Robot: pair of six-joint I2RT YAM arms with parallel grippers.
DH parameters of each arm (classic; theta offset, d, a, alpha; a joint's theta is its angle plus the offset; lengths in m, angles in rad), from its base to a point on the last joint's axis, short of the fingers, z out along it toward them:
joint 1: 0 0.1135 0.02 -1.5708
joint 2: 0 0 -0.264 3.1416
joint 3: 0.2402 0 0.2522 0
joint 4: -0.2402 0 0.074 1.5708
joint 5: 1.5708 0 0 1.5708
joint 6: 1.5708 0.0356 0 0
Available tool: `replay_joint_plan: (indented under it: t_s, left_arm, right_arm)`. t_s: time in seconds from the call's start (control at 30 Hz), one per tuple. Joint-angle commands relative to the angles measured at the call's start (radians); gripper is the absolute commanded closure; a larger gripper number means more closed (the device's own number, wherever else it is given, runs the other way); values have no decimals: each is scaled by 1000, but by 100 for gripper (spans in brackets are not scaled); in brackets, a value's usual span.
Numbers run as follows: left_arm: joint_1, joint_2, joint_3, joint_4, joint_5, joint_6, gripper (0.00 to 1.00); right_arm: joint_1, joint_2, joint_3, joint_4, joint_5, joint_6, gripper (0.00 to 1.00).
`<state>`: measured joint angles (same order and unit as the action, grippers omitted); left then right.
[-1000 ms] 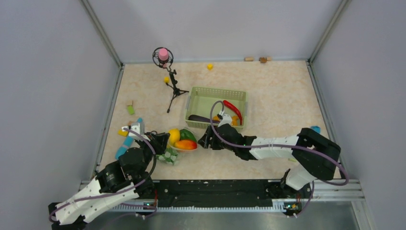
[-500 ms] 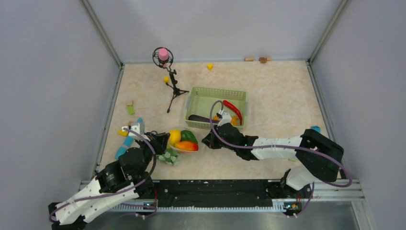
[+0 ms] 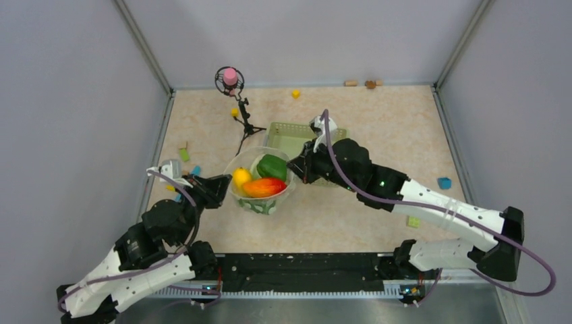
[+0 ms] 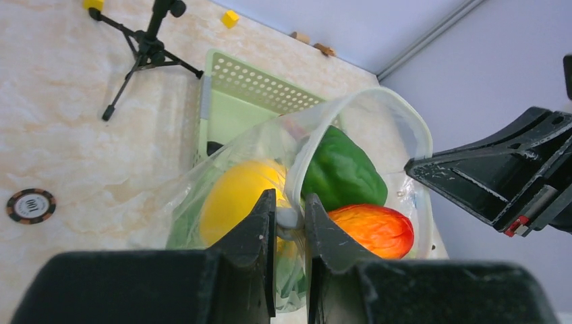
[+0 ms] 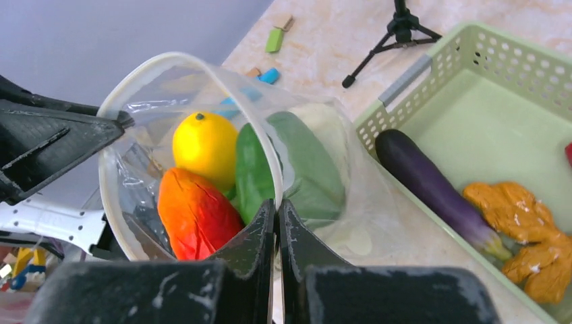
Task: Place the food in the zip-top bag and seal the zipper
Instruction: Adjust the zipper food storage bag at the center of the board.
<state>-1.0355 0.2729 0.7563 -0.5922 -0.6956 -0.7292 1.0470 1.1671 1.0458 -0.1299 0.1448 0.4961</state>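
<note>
L arm [image 3: 135, 278] & R arm [image 3: 442, 206]: white link shells, black joint housings, black wrist sections. Purple-grey cable [image 3: 554, 275] runs along each, hanging in a loose loop off R arm; thinner loop by L wrist. Tiny green light [image 3: 382, 183] on R forearm. White cam block [image 3: 317, 125] atop R wrist. Jaws matte black, flat-sided, tapering; R pair scuffed w/ pale flecks. Small red tab [image 4: 516, 225] on R jaw body, seen from L wrist cam.

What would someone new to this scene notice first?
The clear zip-top bag, left of centre, held open between the left gripper and right gripper, each pinching its rim. Inside sit a yellow lemon, green pepper and an orange-red piece. Just behind, the green basket holds a purple eggplant.
</note>
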Motion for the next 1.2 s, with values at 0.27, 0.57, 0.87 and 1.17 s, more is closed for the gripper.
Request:
replay_joint_plan:
  t_s: [0.27,0.57,0.87,1.17]
  left_arm:
    - [3,131,116,-229,-231,-186,100]
    - [2,37,-33,-54,-85,-59,100]
    - [2,334,-25,133,189,25,100]
    - [3,201,-100,131,107,-6,100]
  right_arm:
    - [-46,-126,-24,-332,474,38,100]
    - [-61,-174,-120,-195,40,-89,100]
    - [-5,112,-47,-11,-263,-155,100]
    - [-4,33,-98,-59,-56,-118,100]
